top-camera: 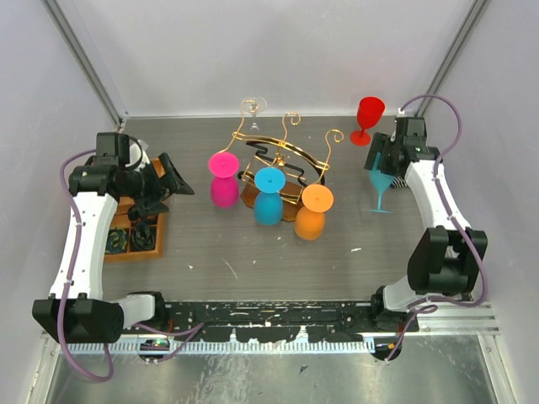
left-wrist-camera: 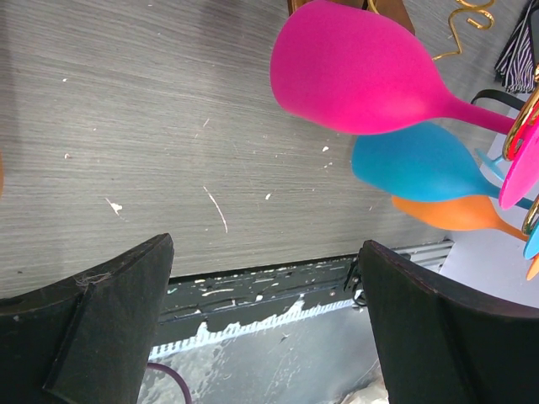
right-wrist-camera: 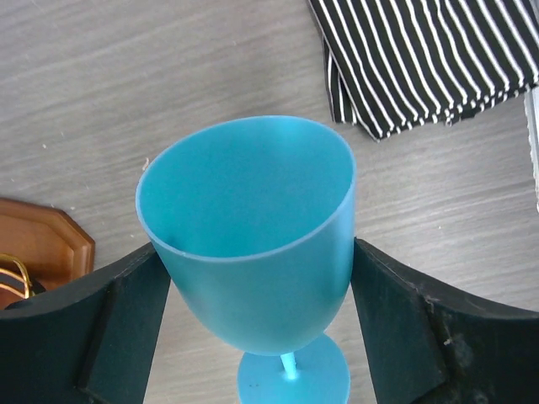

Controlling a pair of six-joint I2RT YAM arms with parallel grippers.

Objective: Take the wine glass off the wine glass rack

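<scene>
The wine glass rack (top-camera: 282,151), gold wire on a brown wooden base (top-camera: 250,195), stands mid-table. A pink glass (top-camera: 223,187), a blue glass (top-camera: 269,202) and an orange glass (top-camera: 313,215) hang from it upside down. My right gripper (top-camera: 379,162) is shut on the bowl of a teal wine glass (top-camera: 381,183), right of the rack; its foot is in the air. In the right wrist view both fingers (right-wrist-camera: 126,311) press the teal bowl (right-wrist-camera: 253,210). My left gripper (top-camera: 177,181) is open and empty, left of the pink glass (left-wrist-camera: 354,71).
A red glass (top-camera: 368,118) stands at the back right and a clear glass (top-camera: 253,109) behind the rack. An orange compartment tray (top-camera: 135,244) lies under my left arm. A striped cloth (right-wrist-camera: 429,59) lies near the teal glass. Walls close three sides.
</scene>
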